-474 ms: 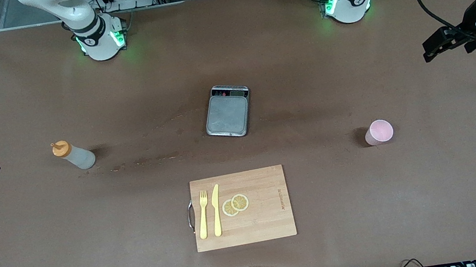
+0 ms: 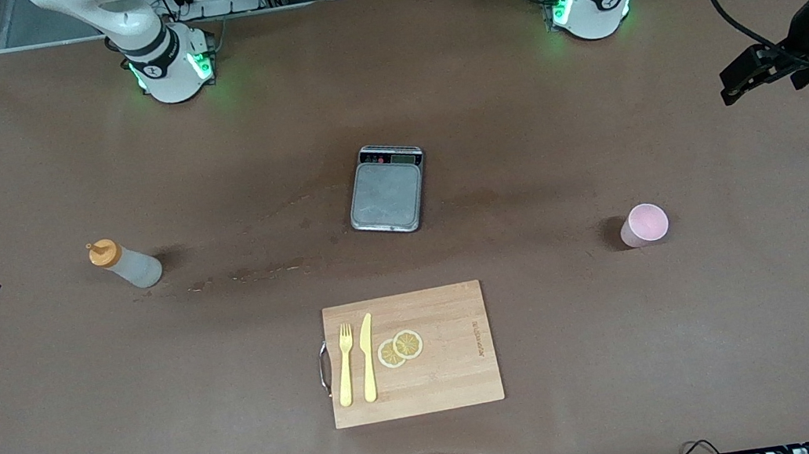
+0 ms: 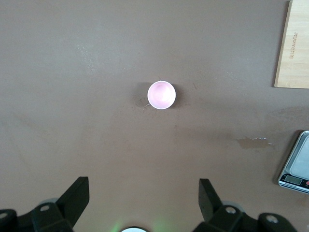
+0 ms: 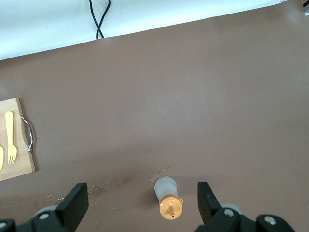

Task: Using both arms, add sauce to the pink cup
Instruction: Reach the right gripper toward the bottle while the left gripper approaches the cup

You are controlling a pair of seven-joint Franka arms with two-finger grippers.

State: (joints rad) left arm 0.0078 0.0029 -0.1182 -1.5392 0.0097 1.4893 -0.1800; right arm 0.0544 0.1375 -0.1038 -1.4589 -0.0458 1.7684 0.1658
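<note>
Standing upright: pink cup [image 2: 644, 224], sauce [image 2: 124, 264]

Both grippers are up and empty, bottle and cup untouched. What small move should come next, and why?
Probably lower the right gripper onto the sauce bottle, which stands upright toward the right arm's end of the table. Its fingers are open and the bottle shows between them in the right wrist view. The left gripper, also open, hangs high over the pink cup, so it can drop next.

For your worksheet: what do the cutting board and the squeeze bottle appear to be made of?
Cutting board: likely wood or bamboo, matte; pale tan with faint grain and a metal-looking handle. Squeeze bottle: probably soft plastic; cloudy translucent body, opaque orange cap.
</note>
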